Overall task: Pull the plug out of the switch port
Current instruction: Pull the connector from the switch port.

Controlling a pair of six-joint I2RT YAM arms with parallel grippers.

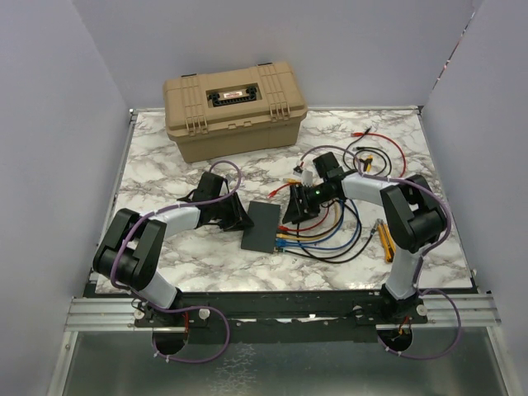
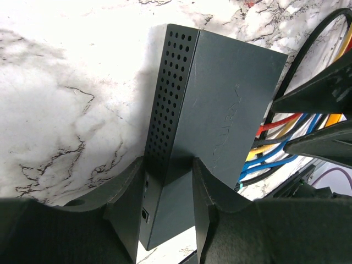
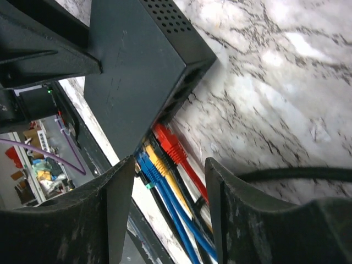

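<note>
The switch (image 1: 264, 227) is a flat black box lying on the marble table; its vented side shows in the left wrist view (image 2: 170, 93). My left gripper (image 1: 235, 219) (image 2: 168, 192) is shut on its left long side. Several plugs sit in the ports on its long right edge: red (image 3: 171, 144), yellow (image 3: 154, 159), blue (image 3: 146, 168) and black. My right gripper (image 1: 295, 210) (image 3: 168, 187) stands open near this bundle, with gaps between the fingers (image 3: 220, 209) and the cables. In the top view the plugs show beside the right gripper.
A tan toolbox (image 1: 235, 107) stands at the back. Coloured cables (image 1: 330, 235) loop right of the switch, with red and black leads (image 1: 375, 148) farther back. A yellow tool (image 1: 386, 239) lies near the right arm. White walls enclose the table.
</note>
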